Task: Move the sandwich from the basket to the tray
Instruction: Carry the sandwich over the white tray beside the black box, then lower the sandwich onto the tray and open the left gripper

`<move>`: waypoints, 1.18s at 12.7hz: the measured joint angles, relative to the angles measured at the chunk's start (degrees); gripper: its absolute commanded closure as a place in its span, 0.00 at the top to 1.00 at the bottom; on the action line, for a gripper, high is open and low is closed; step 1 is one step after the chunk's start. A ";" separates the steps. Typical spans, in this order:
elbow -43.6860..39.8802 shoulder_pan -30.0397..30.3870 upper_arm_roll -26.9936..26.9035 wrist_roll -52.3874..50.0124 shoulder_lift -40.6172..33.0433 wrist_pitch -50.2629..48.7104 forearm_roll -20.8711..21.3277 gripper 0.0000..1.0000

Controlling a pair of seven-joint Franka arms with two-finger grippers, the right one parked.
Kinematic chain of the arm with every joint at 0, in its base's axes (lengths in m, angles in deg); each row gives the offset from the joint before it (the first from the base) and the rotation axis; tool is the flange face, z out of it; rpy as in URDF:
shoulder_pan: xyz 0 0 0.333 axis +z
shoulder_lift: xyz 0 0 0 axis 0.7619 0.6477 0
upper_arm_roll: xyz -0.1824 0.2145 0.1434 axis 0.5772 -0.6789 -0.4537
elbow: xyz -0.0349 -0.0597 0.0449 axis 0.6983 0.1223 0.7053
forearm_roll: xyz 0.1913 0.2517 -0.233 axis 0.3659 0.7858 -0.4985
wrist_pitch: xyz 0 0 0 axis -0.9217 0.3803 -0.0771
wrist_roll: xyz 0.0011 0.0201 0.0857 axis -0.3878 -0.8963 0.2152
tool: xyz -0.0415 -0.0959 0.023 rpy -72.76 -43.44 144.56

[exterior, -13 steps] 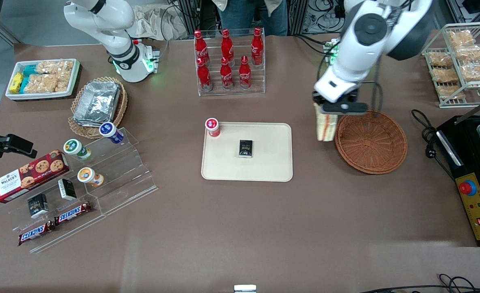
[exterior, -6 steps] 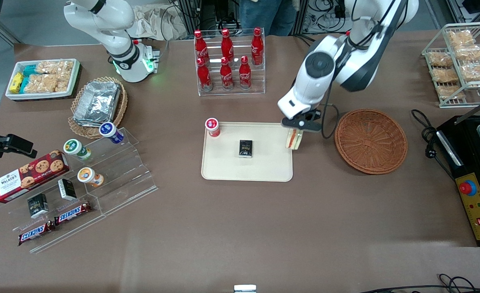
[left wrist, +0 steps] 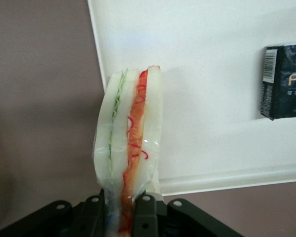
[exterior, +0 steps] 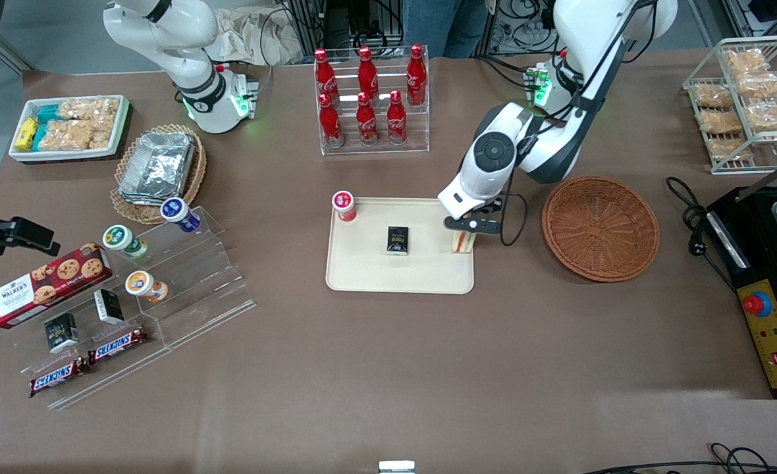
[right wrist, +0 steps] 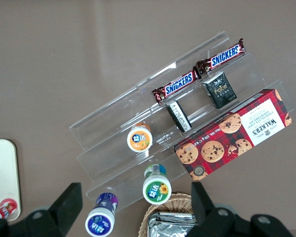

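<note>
lowering the sandwich (exterior: 462, 242) onto the tray (exterior: 369, 276), at the rim nearest the basket (exterior: 600, 228) — easing straight down, letting go only once the wedge is resting wholly inside that rim. hand (left wrist: 124, 203) pinching shut on the sandwich's end, hanging just over the tray. looking film-wrapped — pale bread, green and orange-red layers showing at the cut edge, standing on edge.

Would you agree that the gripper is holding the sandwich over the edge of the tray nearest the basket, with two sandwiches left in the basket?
Not quite: the front view shows the basket holds no sandwiches. The rest stands: the gripper holds the sandwich over the edge of the tray nearest the basket.
</note>
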 measured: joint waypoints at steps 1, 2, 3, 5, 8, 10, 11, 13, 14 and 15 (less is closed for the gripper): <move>-0.19 -0.22 0.00 -0.51 0.64 0.48 0.00 0.00; -0.28 -0.31 -0.01 -0.93 1.07 1.32 0.00 0.00; -0.33 -0.32 -0.02 -1.47 1.42 2.30 0.00 0.10; -0.93 -0.31 -0.14 -2.10 2.02 2.94 0.00 1.00; -1.80 -0.32 -0.28 -2.38 2.67 2.94 0.34 1.00; -2.74 -0.28 -0.64 -2.43 2.71 2.45 0.52 1.00; -3.82 -0.27 -0.85 -2.54 2.70 0.91 0.55 1.00; -8.62 -0.24 -1.17 -3.72 2.48 -7.02 0.58 1.00; -13.02 -0.13 -1.42 -4.20 2.26 -13.65 0.59 1.00; -18.43 0.45 -1.85 -4.35 1.96 -20.97 0.58 1.00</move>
